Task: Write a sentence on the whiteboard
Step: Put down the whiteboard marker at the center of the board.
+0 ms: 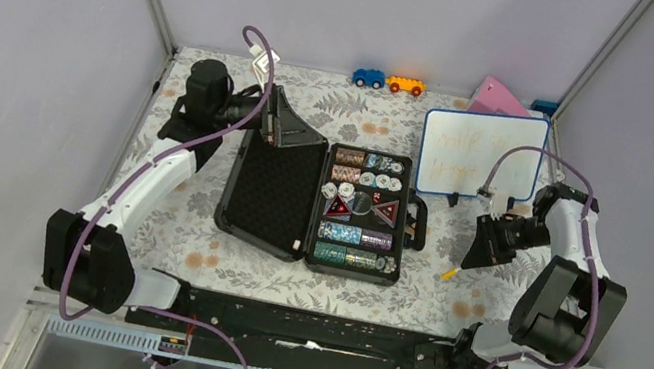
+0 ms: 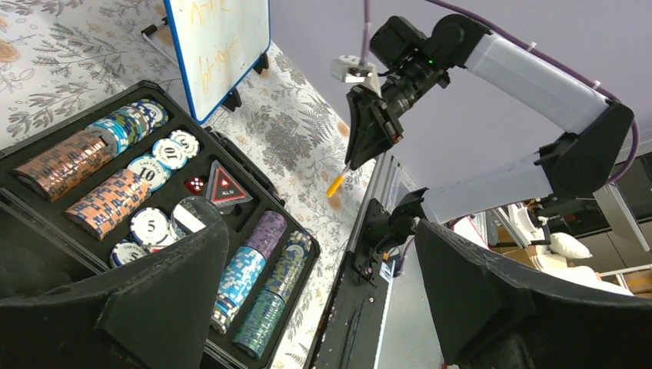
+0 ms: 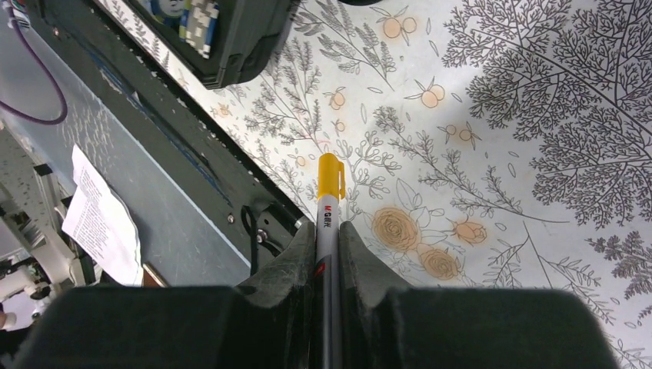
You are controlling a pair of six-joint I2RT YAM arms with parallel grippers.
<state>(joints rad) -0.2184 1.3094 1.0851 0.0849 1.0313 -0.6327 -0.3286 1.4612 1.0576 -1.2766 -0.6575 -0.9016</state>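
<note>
We find the whiteboard (image 1: 480, 156) standing upright on its black feet at the far right of the table, its blue-framed face turned toward the arms. The sentence (image 1: 473, 151) runs across it in two pale yellow-orange lines, too faint for us to read. Just behind the board, against the back wall, sits a pink wedge (image 1: 498, 99). In front of the board and apart from it, the right gripper (image 1: 487, 243) is clamped on a marker (image 3: 329, 201). The grey barrel is pinched between the two fingers, and the yellow cap end sticks out beyond them and points down at the floral cloth (image 1: 194, 222) near the front edge of the table. We cannot tell whether the cap touches the cloth. To the left of the board lies an open black poker chip case (image 1: 315, 201). Its right half holds rows of stacked chips, red dice and triangular markers, and its foam-lined lid is folded out flat to the left. The left gripper (image 1: 277, 125) hovers at the far edge of that lid with its jaws wide apart and nothing between them. A blue toy car (image 1: 368, 77) and an orange toy car (image 1: 405, 85) stand side by side along the back wall. Below the table's front edge, the right wrist view shows a printed paper sheet (image 3: 100, 215).
</note>
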